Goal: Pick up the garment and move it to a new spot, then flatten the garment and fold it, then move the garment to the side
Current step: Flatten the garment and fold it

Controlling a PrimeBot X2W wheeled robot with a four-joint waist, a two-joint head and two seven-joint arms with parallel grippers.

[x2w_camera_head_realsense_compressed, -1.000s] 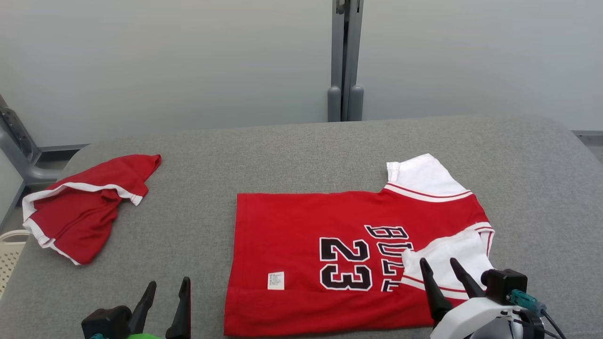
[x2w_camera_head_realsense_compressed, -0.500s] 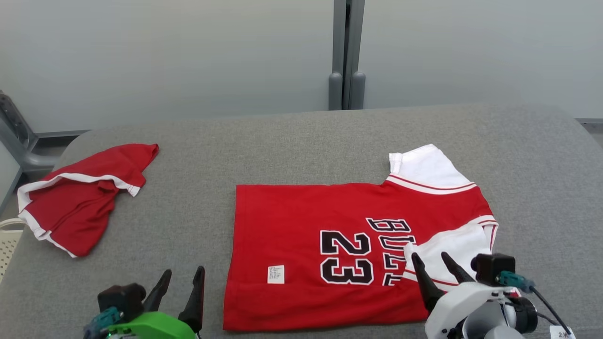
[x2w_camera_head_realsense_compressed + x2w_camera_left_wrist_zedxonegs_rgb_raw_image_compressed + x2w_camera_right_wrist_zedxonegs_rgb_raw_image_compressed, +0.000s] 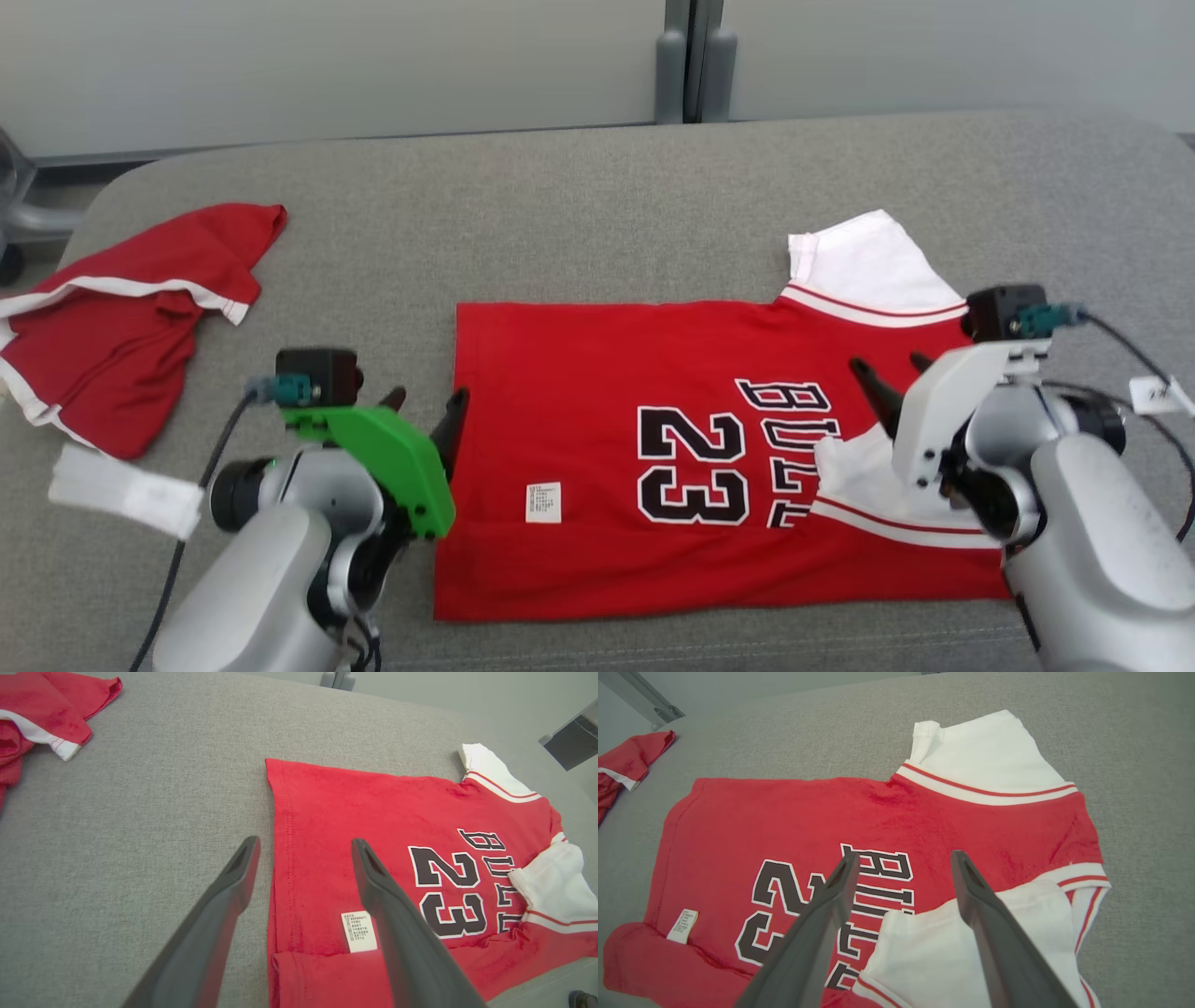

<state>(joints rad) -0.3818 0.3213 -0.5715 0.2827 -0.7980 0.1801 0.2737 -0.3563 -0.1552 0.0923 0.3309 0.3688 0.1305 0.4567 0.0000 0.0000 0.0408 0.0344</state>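
Observation:
The garment (image 3: pixel 597 373) is a red jersey with black "23" lettering and white sleeves, lying flat on the grey padded table (image 3: pixel 560 215). Its near edge is folded over beside a white label (image 3: pixel 544 501), and one white sleeve (image 3: pixel 864 467) is folded onto the lettering. My left gripper (image 3: pixel 427 401) is open at the jersey's left hem; in the left wrist view its fingers (image 3: pixel 304 842) straddle the hem of the jersey (image 3: pixel 317 812). Over the lettering and folded sleeve my right gripper (image 3: pixel 887 364) is open and holds nothing, as the right wrist view (image 3: pixel 905 855) also shows above the jersey (image 3: pixel 784 821).
A second red piece of clothing with white trim (image 3: pixel 121 327) lies crumpled at the table's far left. A grey post (image 3: pixel 695 56) stands against the wall behind the table. Bare grey table surrounds the jersey at the back and between the two pieces.
The head camera has tilted down, shifting the whole picture. Both arms have reached forward, the left to the jersey's hem and the right over the lettering. Both grippers stay open.

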